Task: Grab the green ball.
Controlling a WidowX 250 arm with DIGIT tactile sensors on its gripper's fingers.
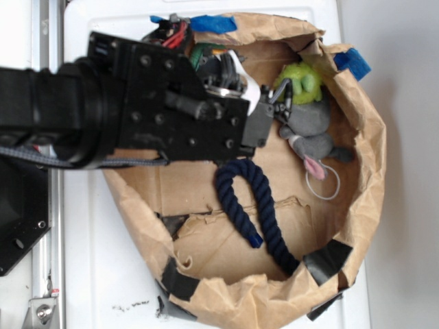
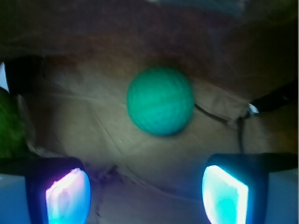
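Hovering over the paper bag (image 1: 363, 137), the claw (image 2: 147, 189) is spread wide, nothing between its fingers (image 2: 67, 196). The green ball (image 2: 160, 101) lies on the brown paper floor ahead, centred between them, untouched. It's round, so no long axis or heading to call.

Green ball (image 2: 160, 101): a small round mint-green sphere with fine ribbing on a matte surface, resting whole on brown paper. In the wrist view it lies just right of centre, toward 12 o'clock, free of contact on every side.
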